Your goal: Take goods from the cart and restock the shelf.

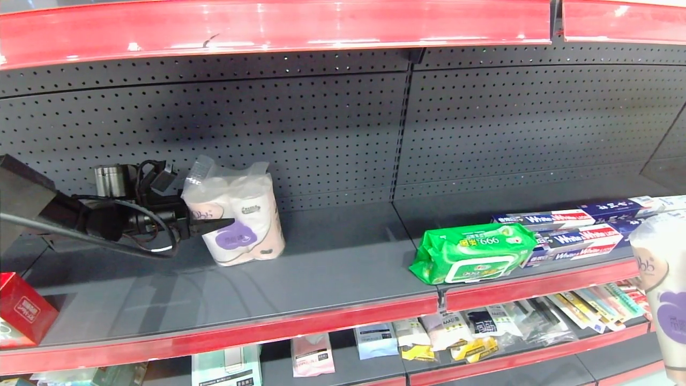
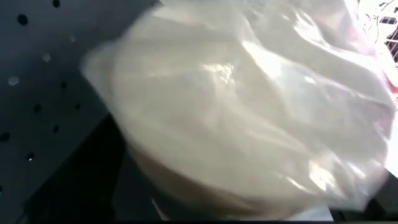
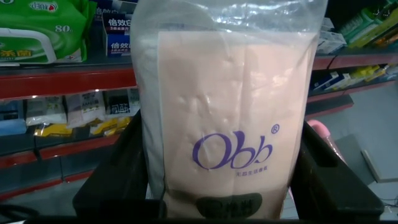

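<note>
On the shelf [image 1: 321, 279] a toilet paper pack [image 1: 241, 217] stands upright at 9 o'clock in the head view, near the back wall. The left gripper [image 1: 211, 225] meets it from 9 o'clock; whether it clamps, I cannot tell. The right gripper [image 3: 221, 180] is clamped on a second pack [image 1: 662, 284] at 4 o'clock. Bare shelf lies between the first pack and the green wipes pack [image 1: 471, 252].

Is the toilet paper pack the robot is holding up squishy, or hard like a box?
Probably squishy: the toilet paper pack is soft rolls in loose plastic wrap, so the right gripper likely dents it a little. It is likely light for its size, being mostly paper and air. The smooth wrap may be a bit slippery.
</note>
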